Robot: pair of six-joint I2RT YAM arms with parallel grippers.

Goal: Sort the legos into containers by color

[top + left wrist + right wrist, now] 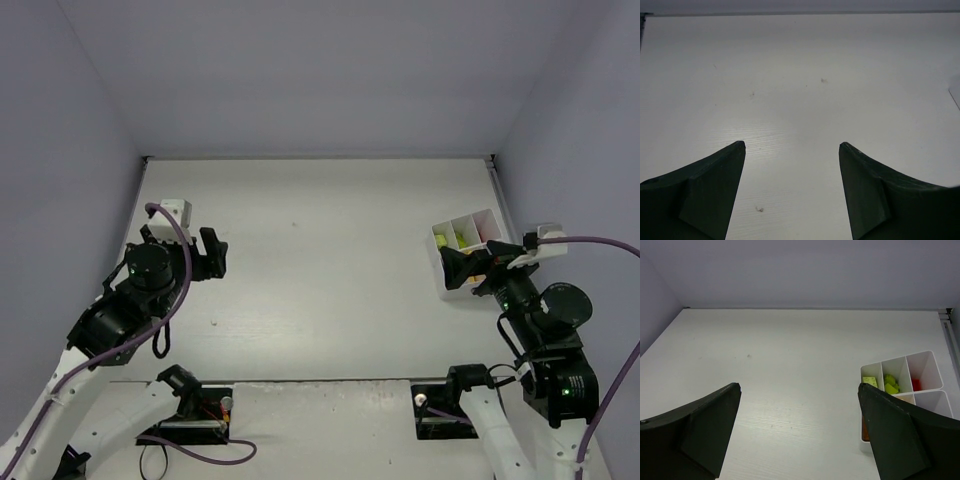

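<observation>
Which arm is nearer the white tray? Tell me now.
Right. The right arm's fingers are high up on the tray's side of the table; the left arm's fingers sit far off, across the table to its left.

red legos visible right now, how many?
1: a red lego in the far right compartment of the white tray. The right gripper covers the tray's near part, so more may be hidden.
</observation>
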